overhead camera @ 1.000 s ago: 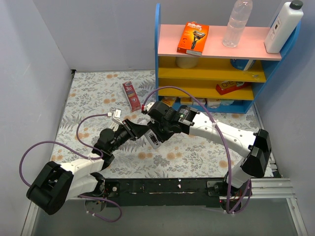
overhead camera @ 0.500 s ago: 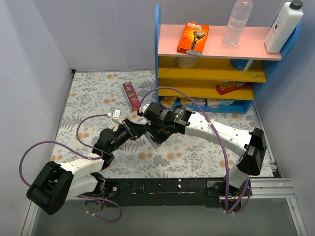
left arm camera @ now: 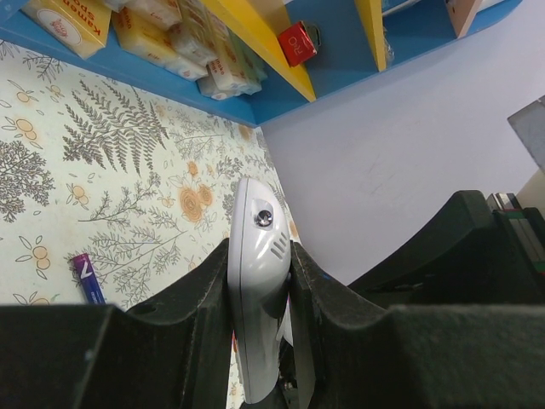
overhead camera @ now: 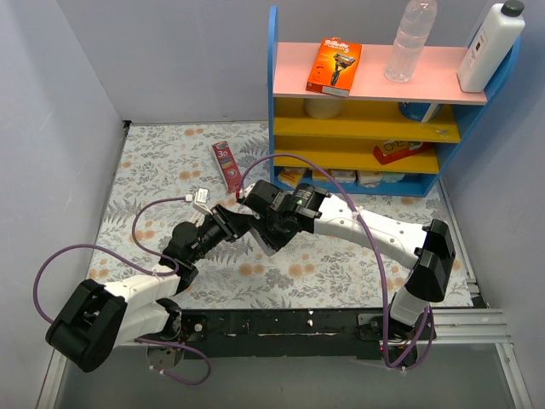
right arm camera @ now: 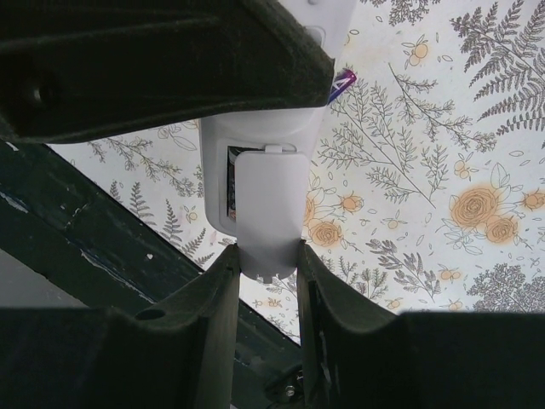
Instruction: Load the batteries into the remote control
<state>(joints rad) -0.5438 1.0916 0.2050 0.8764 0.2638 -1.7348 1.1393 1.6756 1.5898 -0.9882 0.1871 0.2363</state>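
Note:
My left gripper [left arm camera: 260,256] is shut on the white remote control [left arm camera: 255,281] and holds it on edge above the floral table; the remote also shows in the top view [overhead camera: 266,242]. My right gripper [right arm camera: 268,256] is shut on the white battery cover [right arm camera: 268,204], which lies against the back of the remote [right arm camera: 255,136], slightly askew, with a dark slit of the compartment showing at its left edge. One dark blue-purple battery [left arm camera: 88,279] lies on the table below. A purple tip [right arm camera: 345,80] shows behind the remote in the right wrist view. The two grippers meet in the top view [overhead camera: 255,227].
A blue and yellow shelf unit [overhead camera: 274,102] stands at the back right with small boxes on its lowest level [left arm camera: 153,38]. A red box [overhead camera: 227,165] lies on the table behind the grippers. The black front rail [overhead camera: 281,324] runs along the near edge.
My right arm has moved only slightly, holding the cover against the remote. The left arm has barely moved.

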